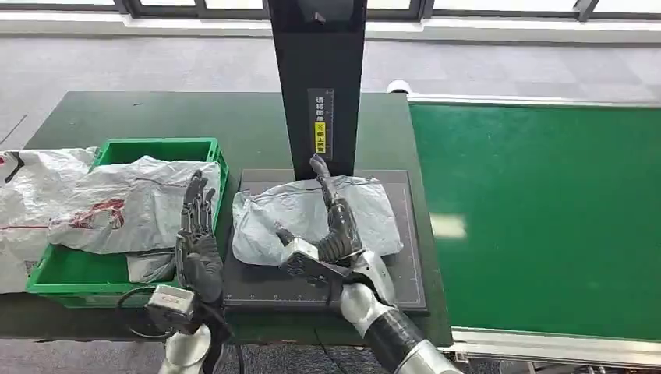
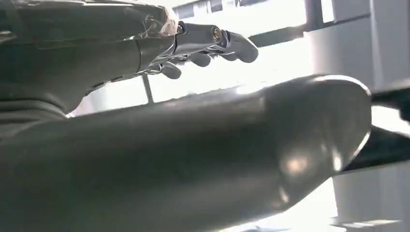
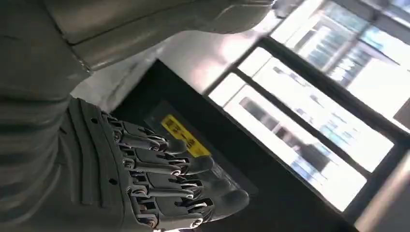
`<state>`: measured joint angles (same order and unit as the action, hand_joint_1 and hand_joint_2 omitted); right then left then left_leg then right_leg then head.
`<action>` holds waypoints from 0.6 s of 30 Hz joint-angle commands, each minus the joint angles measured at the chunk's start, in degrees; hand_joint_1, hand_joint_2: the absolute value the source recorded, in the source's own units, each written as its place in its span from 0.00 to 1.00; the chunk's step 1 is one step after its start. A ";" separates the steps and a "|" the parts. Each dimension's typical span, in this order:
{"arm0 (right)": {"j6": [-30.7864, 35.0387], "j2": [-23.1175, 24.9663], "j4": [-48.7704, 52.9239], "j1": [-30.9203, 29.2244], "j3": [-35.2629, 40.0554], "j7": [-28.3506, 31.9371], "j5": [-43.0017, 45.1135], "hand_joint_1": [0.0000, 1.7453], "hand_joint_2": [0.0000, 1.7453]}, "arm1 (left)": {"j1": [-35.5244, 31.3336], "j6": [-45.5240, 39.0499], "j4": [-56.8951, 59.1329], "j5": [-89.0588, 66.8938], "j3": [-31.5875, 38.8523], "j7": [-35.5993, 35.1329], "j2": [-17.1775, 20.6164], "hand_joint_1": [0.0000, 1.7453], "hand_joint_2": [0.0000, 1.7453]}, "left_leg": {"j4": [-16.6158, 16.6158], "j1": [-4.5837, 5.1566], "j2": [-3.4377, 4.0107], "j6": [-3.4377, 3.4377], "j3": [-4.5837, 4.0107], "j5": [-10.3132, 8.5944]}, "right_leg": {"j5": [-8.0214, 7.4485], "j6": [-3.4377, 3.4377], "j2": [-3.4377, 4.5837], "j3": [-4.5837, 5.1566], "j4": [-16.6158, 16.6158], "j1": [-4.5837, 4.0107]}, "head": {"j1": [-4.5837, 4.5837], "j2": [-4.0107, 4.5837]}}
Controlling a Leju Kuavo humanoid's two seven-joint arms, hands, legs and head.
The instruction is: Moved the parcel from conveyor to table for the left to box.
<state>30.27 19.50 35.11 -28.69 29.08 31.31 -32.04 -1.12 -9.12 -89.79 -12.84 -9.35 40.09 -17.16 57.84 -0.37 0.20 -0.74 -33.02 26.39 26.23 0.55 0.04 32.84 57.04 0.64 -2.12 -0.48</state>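
A grey plastic-wrapped parcel (image 1: 316, 214) lies on the dark scanning mat (image 1: 401, 280) at the foot of a black upright post (image 1: 319, 78), between the green conveyor belt (image 1: 546, 218) and a green crate (image 1: 156, 148), apparently set there so the other arm can box it. The robot's right hand (image 1: 331, 226) rests over the parcel with fingers (image 1: 321, 173) extended and slightly apart, gripping nothing that can be made out; whether the palm presses the wrapping cannot be told. Its left hand (image 1: 199, 241) hovers upright beside the crate's near corner, fingers straight and spread, holding nothing, seemingly poised to take over. One parcel sits on the mat; the crate already holds at least two pale bags (image 1: 132, 202), and one more bag (image 1: 31, 202) lies on the green table (image 1: 93, 117) outside it. The post carries one yellow label (image 1: 319, 138), and the belt appears bare.
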 commanded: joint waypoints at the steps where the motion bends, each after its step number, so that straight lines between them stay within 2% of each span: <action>1: -4.83 -5.91 47.39 24.18 -6.54 5.90 -0.63 0.00 1.00 | -2.99 -9.35 13.11 -15.13 -1.12 -1.89 -0.57 0.00 0.00 | -0.09 0.01 -0.52 0.03 -0.03 0.01 | 0.14 -0.02 -0.49 -0.16 -0.11 0.00 | 0.02 0.00; 3: -2.83 -6.01 48.04 24.58 -5.34 8.69 -1.23 0.00 1.00 | -3.36 -11.27 13.40 -17.15 -1.21 -2.21 -0.81 0.00 0.00 | -0.11 0.02 -0.35 -0.01 -0.02 0.07 | 0.09 -0.03 -0.34 -0.08 -0.13 0.01 | 0.02 0.00; 4: 2.49 -8.50 54.25 27.17 -0.67 8.69 -0.72 0.00 1.00 | -4.53 -11.44 15.34 -17.80 -1.10 -3.11 -1.06 0.00 1.00 | -0.09 -0.02 -0.35 -0.02 -0.05 0.04 | 0.06 -0.03 -0.37 -0.08 -0.15 -0.03 | 0.02 0.00; 5: 3.78 -9.26 57.27 29.76 0.56 8.69 -1.59 0.00 1.00 | -5.48 -11.52 17.11 -18.06 -0.96 -3.53 -1.20 0.00 1.00 | -0.04 -0.01 -0.34 -0.04 -0.11 0.08 | 0.11 -0.04 -0.36 0.00 -0.08 -0.01 | 0.02 0.00; 6: 4.73 -10.34 61.18 32.27 2.56 8.69 -2.36 0.00 1.00 | -6.88 -12.96 19.94 -18.87 -0.77 -3.64 -1.29 0.00 0.00 | -0.06 -0.01 -0.45 -0.04 -0.10 0.05 | 0.13 -0.04 -0.47 -0.03 -0.10 -0.01 | 0.00 0.00; 10: 4.89 -10.89 61.39 32.53 3.94 8.69 -2.71 0.00 1.00 | -8.88 -15.11 24.42 -22.29 -1.31 -5.46 -0.97 0.00 0.00 | -0.08 -0.03 -0.53 -0.01 -0.03 0.04 | 0.13 -0.04 -0.55 -0.14 -0.18 -0.03 | 0.02 0.00; 11: 5.96 -11.73 60.74 31.51 5.29 8.69 -1.18 0.00 1.00 | -9.91 -15.68 26.67 -26.35 -2.53 -7.91 -0.43 0.00 0.00 | -0.06 0.00 -0.34 -0.01 -0.04 0.07 | 0.11 -0.04 -0.35 -0.08 -0.12 0.00 | 0.02 0.00; 15: 7.49 -12.94 60.02 30.35 7.06 8.69 2.33 0.00 1.00 | -12.73 -21.31 33.62 -39.48 -4.64 -16.74 0.21 0.00 0.00 | -0.25 -0.02 -0.43 -0.01 0.07 -0.05 | 0.03 -0.06 -0.45 -0.23 -0.32 -0.03 | 0.02 0.00; 16: 7.35 -13.20 60.10 30.03 7.15 8.69 2.98 0.00 1.00 | -13.23 -21.17 34.64 -40.68 -4.90 -17.62 0.14 0.00 1.00 | -0.20 0.00 -0.45 -0.03 0.04 -0.05 | 0.06 -0.06 -0.48 -0.18 -0.24 -0.01 | 0.02 0.00; 18: 6.83 -13.92 59.66 28.72 7.67 8.69 4.75 0.00 1.00 | -16.10 -21.74 40.03 -45.12 -5.31 -21.26 0.29 0.00 1.00 | -0.19 0.00 -0.52 -0.01 0.04 -0.08 | 0.04 -0.05 -0.54 -0.20 -0.26 -0.01 | 0.02 0.00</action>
<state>36.13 12.46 90.32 -0.06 29.64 40.33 -33.26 -5.74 -26.08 -72.10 -40.54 -9.53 31.25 -17.68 57.84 -0.37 0.27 -0.77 -33.05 26.49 26.27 0.52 0.07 32.90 57.00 0.65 -2.10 -0.48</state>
